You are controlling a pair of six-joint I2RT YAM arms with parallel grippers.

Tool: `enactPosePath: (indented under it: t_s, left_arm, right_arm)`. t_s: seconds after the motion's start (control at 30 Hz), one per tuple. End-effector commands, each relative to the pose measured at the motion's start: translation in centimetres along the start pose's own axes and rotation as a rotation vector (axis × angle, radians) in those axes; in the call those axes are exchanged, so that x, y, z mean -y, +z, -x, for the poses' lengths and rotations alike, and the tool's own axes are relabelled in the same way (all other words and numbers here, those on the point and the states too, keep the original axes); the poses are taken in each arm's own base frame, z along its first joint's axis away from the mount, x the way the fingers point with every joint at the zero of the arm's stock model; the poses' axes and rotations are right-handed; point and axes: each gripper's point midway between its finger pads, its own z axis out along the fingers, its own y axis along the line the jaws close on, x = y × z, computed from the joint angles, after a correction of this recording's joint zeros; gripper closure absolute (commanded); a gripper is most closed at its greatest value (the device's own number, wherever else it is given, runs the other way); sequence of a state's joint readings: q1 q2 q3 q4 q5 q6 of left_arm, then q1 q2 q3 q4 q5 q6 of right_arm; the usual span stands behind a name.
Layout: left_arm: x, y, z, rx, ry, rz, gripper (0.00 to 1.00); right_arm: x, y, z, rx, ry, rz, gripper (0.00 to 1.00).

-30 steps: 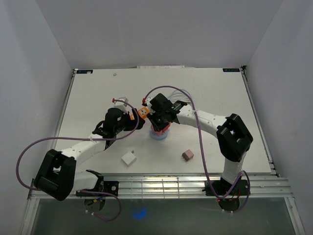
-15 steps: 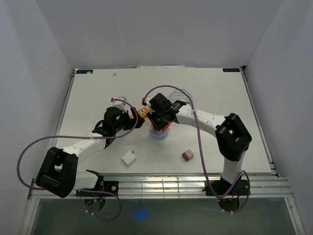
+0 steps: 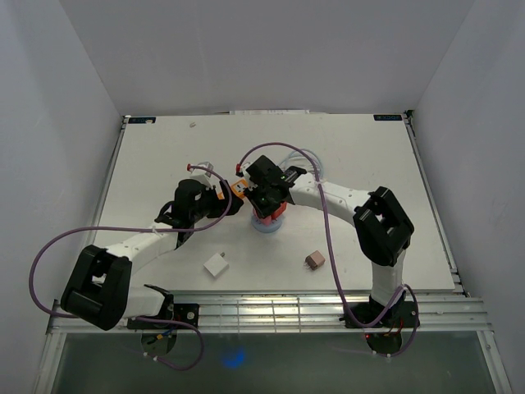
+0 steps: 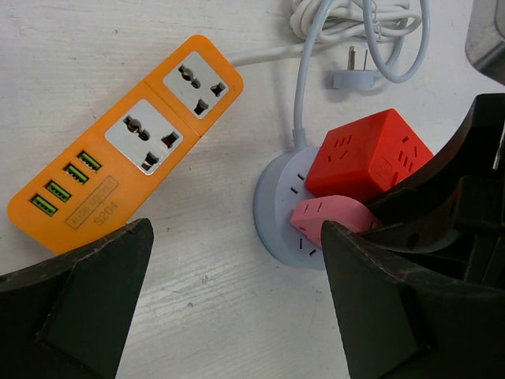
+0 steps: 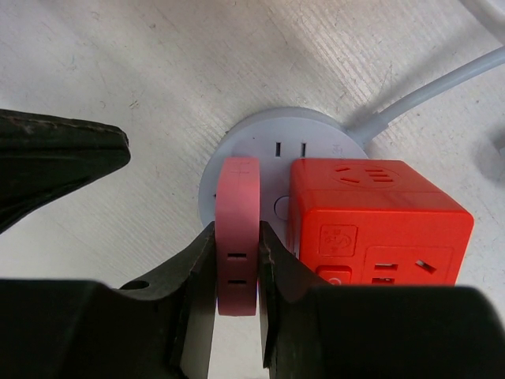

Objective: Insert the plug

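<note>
At the middle of the desk (image 3: 164, 156), your right gripper (image 5: 237, 264) is clamped on the pink plug (image 5: 237, 237), which stands on edge over the round socket hub (image 5: 245, 138), just beside the red cube adapter (image 5: 371, 221). Over the last second your right arm has drawn its elbow inward and nudged the wrist a little toward the far side, while the left arm has barely moved. I read that as the last of settling the plug onto the hub, with the release still to come. Whether the pins have entered is hidden under the plug.

Your left gripper (image 4: 237, 308) hangs wide open and empty above the hub and the orange power strip (image 4: 126, 185).

The plug is a slim, round-edged slab of matte plastic with slots along its narrow edge. The hub is a smooth, pale disc, the cube is glossy and sharp-cornered, and the desk is white, scuffed and faintly grained.
</note>
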State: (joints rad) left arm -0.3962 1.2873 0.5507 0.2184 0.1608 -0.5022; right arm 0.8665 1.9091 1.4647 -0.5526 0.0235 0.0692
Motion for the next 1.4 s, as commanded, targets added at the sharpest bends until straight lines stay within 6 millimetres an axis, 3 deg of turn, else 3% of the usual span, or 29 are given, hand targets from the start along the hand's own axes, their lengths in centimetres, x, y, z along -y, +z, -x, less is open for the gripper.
enactPosePath:
  t_s: [0.0,0.13,0.37,0.67,1.07,1.37]
  left_arm:
    - [0.5,-0.3,0.8,0.028,0.002,-0.025,0.02]
    - [0.7,-0.5,1.0,0.034,0.003,-0.037,0.02]
    - [1.0,-0.6,1.4,0.039,0.005,-0.047,0.02]
    - [1.1,-0.8,1.8,0.048,0.011,-0.047,0.02]
    - [1.2,-0.8,1.8,0.043,0.011,-0.053,0.02]
    - [1.2,-0.9,1.8,0.042,0.007,-0.051,0.02]
  right_arm:
    - [2.3,1.9,-6.6,-0.220,-0.005,-0.099,0.92]
    - [2.2,1.1,-5.4,-0.171,-0.001,-0.093,0.89]
    - [2.2,-1.0,-1.6,-0.081,0.016,-0.093,0.73]
    - [1.9,-1.8,0.2,-0.046,0.024,-0.085,0.50]
    - [2.2,-3.3,1.9,0.002,0.011,-0.108,0.39]
    - [2.3,-5.7,3.8,0.079,0.001,-0.117,0.34]
